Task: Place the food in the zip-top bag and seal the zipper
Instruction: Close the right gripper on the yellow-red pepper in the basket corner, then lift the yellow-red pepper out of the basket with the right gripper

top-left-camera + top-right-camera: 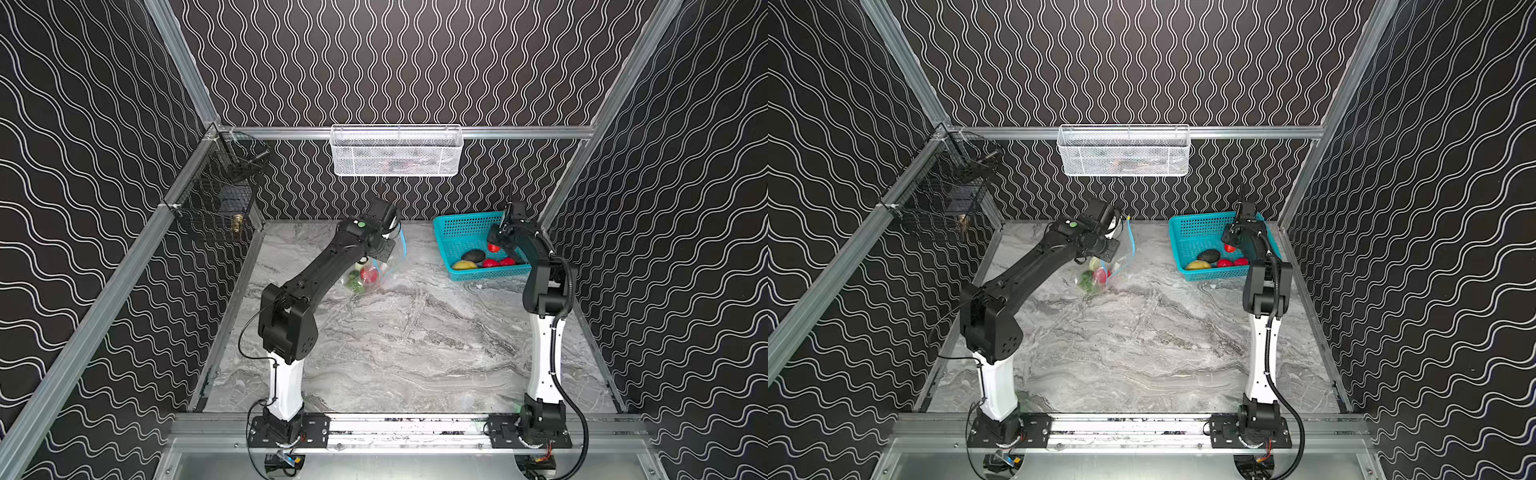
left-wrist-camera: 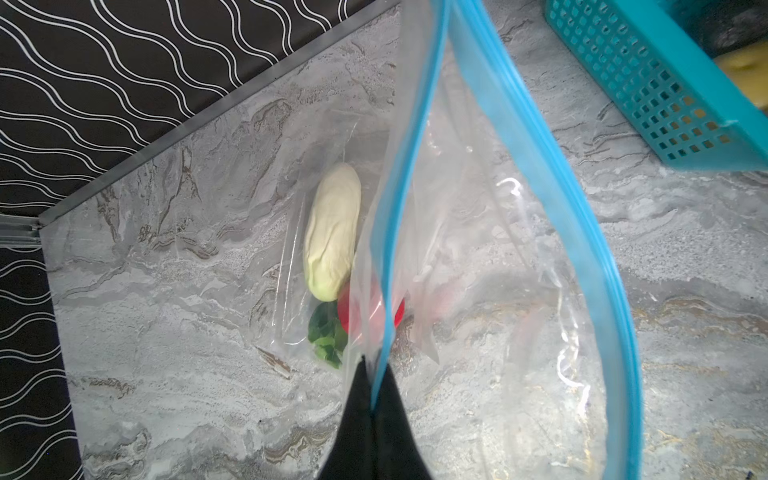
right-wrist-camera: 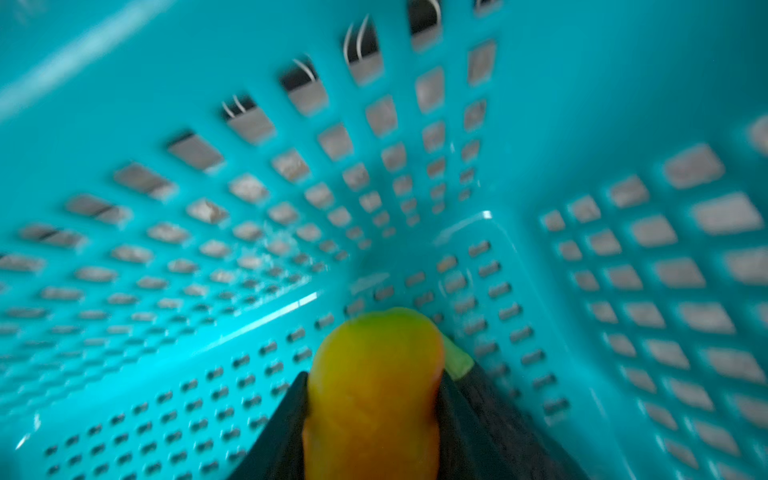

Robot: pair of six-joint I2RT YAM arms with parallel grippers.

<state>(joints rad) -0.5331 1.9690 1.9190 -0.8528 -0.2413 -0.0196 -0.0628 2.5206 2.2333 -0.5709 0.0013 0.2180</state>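
The clear zip-top bag (image 1: 388, 266) hangs at the back middle, its mouth wide open. My left gripper (image 2: 376, 374) is shut on one lip of the light-blue zipper (image 2: 536, 166); its yellow slider (image 1: 1128, 217) is at the top end. Inside the bag lie a white oblong piece (image 2: 332, 232), a red one (image 2: 353, 307) and a green one (image 2: 328, 336). My right gripper (image 3: 372, 386) is down inside the teal basket (image 1: 461, 226), shut on an orange-yellow piece of food (image 3: 374, 374), which shows reddish (image 1: 493, 248) in a top view.
In the basket lie a dark piece (image 1: 473, 255), a yellow one (image 1: 464, 264) and two red ones (image 1: 490, 262). A white mesh basket (image 1: 395, 151) hangs on the back rail. A black wire cage (image 1: 224, 195) is on the left rail.
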